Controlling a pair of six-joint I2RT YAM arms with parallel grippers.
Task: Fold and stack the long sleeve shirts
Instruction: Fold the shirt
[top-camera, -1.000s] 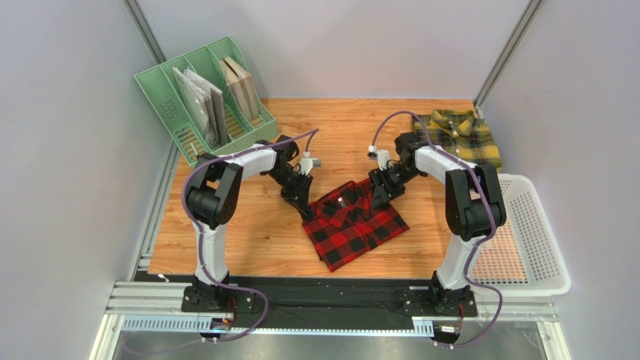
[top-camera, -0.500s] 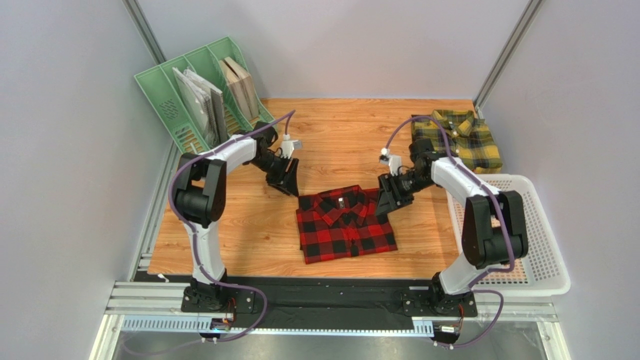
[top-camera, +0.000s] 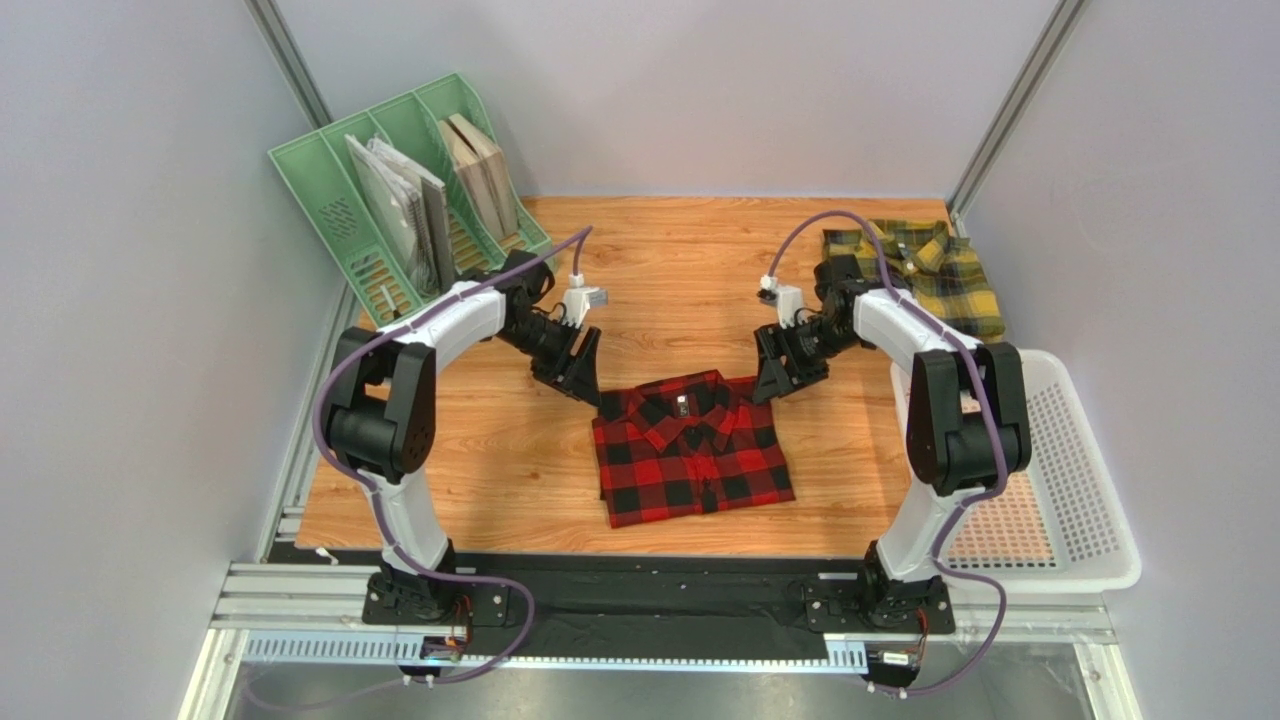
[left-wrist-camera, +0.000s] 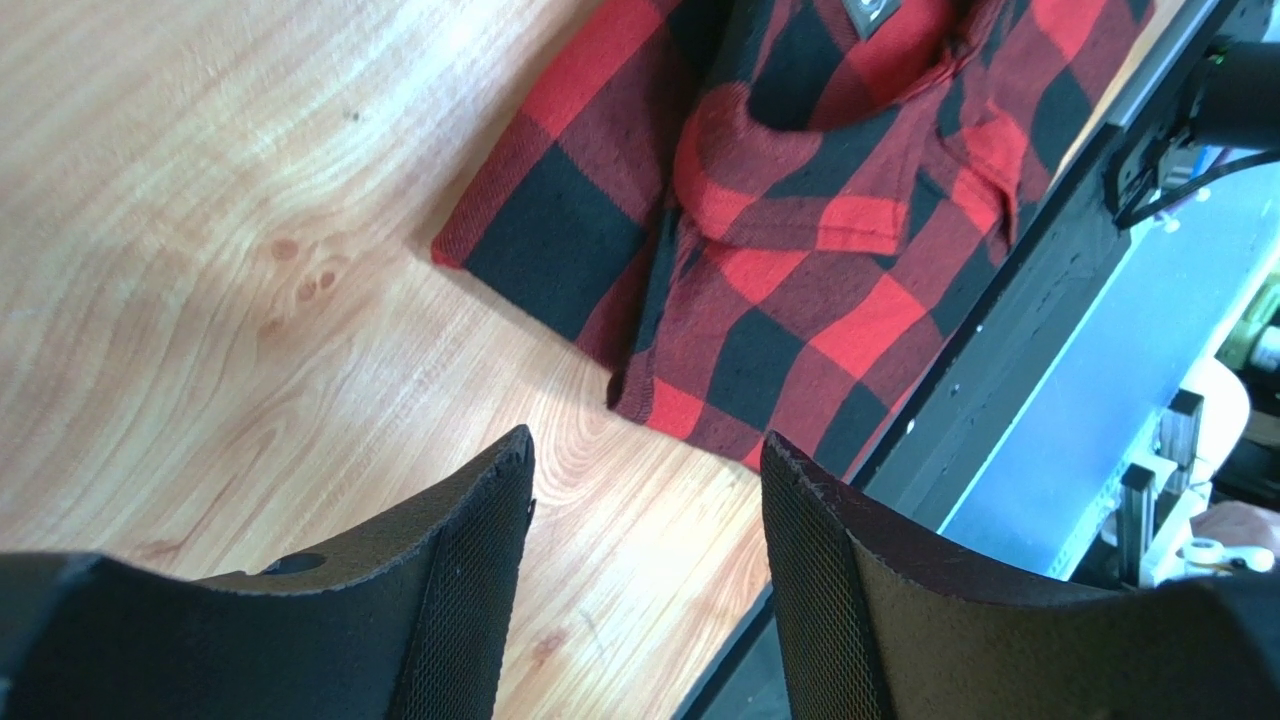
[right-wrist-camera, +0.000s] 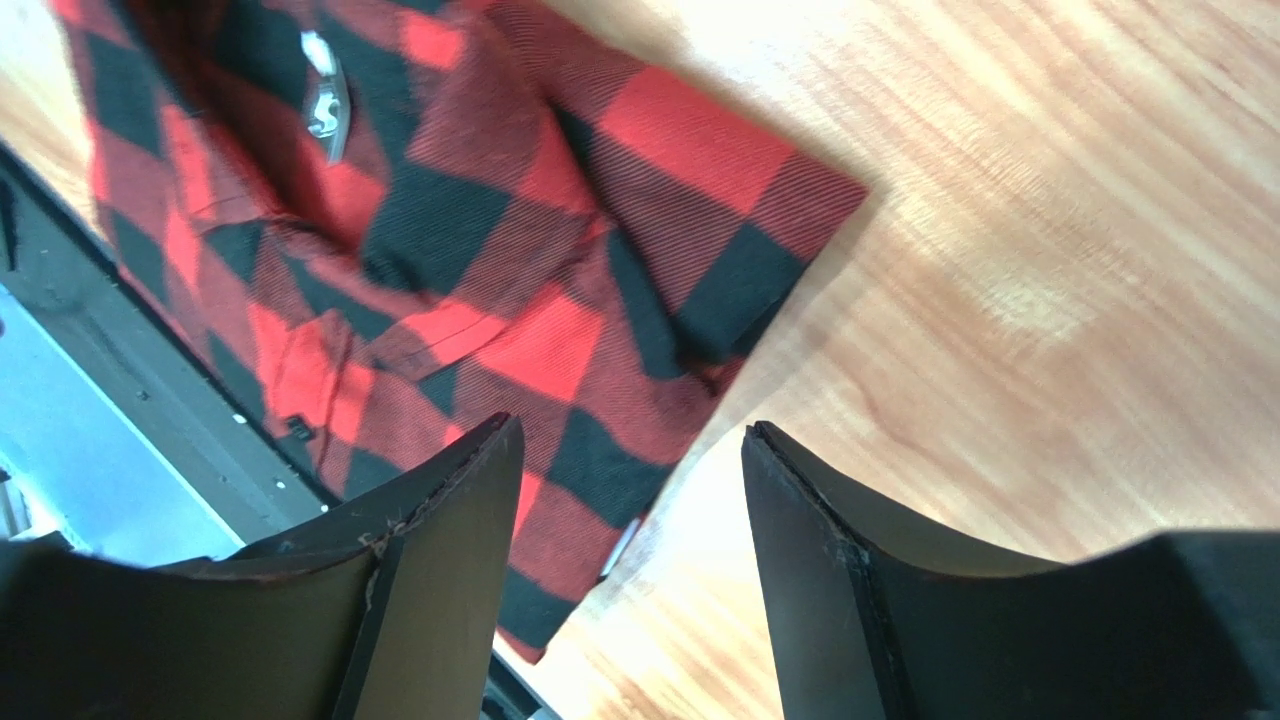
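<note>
Left tool (top-camera: 573, 365) and right tool (top-camera: 777, 375), now spread and empty, have released the squared-up, folded red-and-black plaid shirt (top-camera: 691, 453); stacking likely comes next.

A: How was the overhead view lit?

B: Brightly and evenly, from above. The table (top-camera: 661, 255) looked matte, and only a thin, soft shadow edged the red-and-black shirt (top-camera: 691, 450).

A: Was it sharp?

B: Yes, right out to the walls.

A: And the wrist views?

B: Less even. In the right one the wood washed out pale toward the upper right, and the shirt's folded corner cast a soft shadow. The right gripper (right-wrist-camera: 628, 432) was a dark, nearly featureless mass. The left gripper (left-wrist-camera: 646, 440) was dark too, its mesh texture just legible. Beyond the table's edge the background looked bluish and blurred.
</note>
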